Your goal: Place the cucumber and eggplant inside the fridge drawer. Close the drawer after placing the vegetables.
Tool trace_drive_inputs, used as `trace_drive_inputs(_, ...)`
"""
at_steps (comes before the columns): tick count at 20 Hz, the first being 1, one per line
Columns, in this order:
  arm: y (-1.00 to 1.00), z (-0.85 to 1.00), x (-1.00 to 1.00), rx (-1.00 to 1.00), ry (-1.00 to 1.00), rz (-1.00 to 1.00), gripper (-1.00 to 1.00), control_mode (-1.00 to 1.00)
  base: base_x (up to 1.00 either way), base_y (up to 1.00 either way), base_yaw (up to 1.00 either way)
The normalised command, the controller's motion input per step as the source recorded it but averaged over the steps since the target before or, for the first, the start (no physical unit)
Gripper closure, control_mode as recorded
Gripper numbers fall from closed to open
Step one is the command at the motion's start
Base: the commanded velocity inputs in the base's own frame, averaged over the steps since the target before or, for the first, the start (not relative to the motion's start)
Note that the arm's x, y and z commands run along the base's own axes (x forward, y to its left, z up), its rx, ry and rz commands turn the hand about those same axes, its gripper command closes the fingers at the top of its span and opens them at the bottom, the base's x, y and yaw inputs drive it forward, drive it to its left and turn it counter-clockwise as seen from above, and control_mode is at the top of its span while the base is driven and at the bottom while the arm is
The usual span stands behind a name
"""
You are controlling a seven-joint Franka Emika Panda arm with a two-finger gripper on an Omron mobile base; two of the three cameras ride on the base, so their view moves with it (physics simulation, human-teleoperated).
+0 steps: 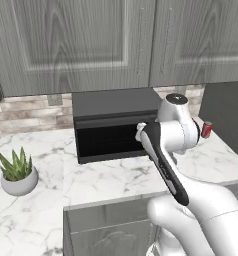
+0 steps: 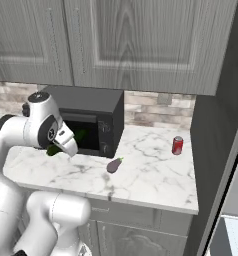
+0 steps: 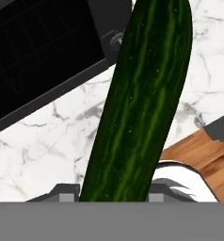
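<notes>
Item 1, cucumber [image 3: 142, 103]: dark green, elongated, is being gripped between the two fingertips [image 3: 64, 192] of the tool [image 3: 114, 193]; in the hand view it is rising from between them across a marble worktop [image 3: 48, 155] and the lower corner of a black microwave [image 3: 43, 52]. In the right base view the cucumber [image 2: 55, 148] is being seen as a green end showing beside the tool [image 2: 66, 145], in front of the microwave's [image 2: 93, 117] closed dark glass door and above the worktop [image 2: 141, 170].

Item 2, tool: clenched on the cucumber, being carried by the white arm [image 1: 176, 150] before the microwave [image 1: 113, 122].

Item 3, eggplant [image 2: 114, 165]: dull purple, plump, is lying on the worktop just in front of the microwave's right corner, well apart from the tool.

Item 4, red soda can [image 2: 177, 145]: is standing upright on the worktop near the right wall, apart from the eggplant; also being seen at the worktop's [image 1: 111, 180] far right past the arm [image 1: 206, 129].

Item 5, potted plant [image 1: 17, 172]: spiky green leaves in a pale round pot, is sitting on the worktop left of the microwave.

Item 6, grey cabinets [image 2: 141, 40]: are hanging above the microwave.
</notes>
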Motion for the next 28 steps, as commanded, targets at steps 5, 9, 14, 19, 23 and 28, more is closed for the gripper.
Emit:
trace_drive_inputs(5,0.00,0.00,-0.15,0.00,-0.04,0.00,1.00,-1.00,0.00,0.00,0.00)
trace_drive_inputs(9,0.00,0.00,0.00,0.00,0.00,0.00,1.00,1.00,-0.97,-0.03,0.00)
trace_drive_inputs(14,0.00,0.00,0.00,0.00,0.00,0.00,1.00,1.00,-1.00,-0.02,-0.01)
trace_drive_inputs(19,0.00,0.00,0.00,0.00,0.00,0.00,1.00,1.00,-0.93,-0.23,-0.05)
trace_drive_inputs(23,0.00,0.00,0.00,0.00,0.00,0.00,1.00,1.00,-0.45,-0.51,-0.08)
trace_drive_inputs(28,0.00,0.00,0.00,0.00,0.00,0.00,1.00,1.00,0.18,-0.97,-0.01)
